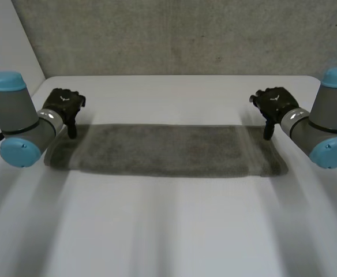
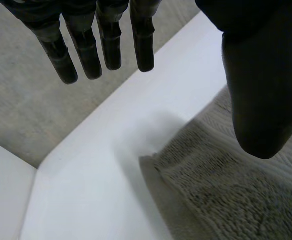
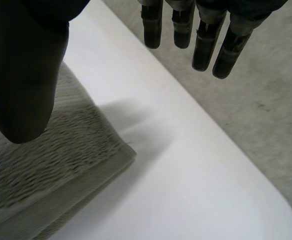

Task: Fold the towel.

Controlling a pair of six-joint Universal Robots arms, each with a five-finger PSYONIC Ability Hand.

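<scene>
White tabletop [image 1: 168, 231] before a rough grey wall [image 1: 174, 34]. A grey terry towel [image 1: 168, 151] lies flat across it as a long strip; its end edges show stacked layers, so it appears to be doubled already. The left hand [image 1: 64, 105] stands at the far left corner and the right hand [image 1: 275, 105] at the far right corner. Each is released, with fingers straight beyond the far edge, thumb over the pile and nothing pinched. The cloth is judged light, limp and napped, so it is likely to sag and drag on the tabletop rather than slip. The far corners, taken through all layers, look the best hold.
</scene>
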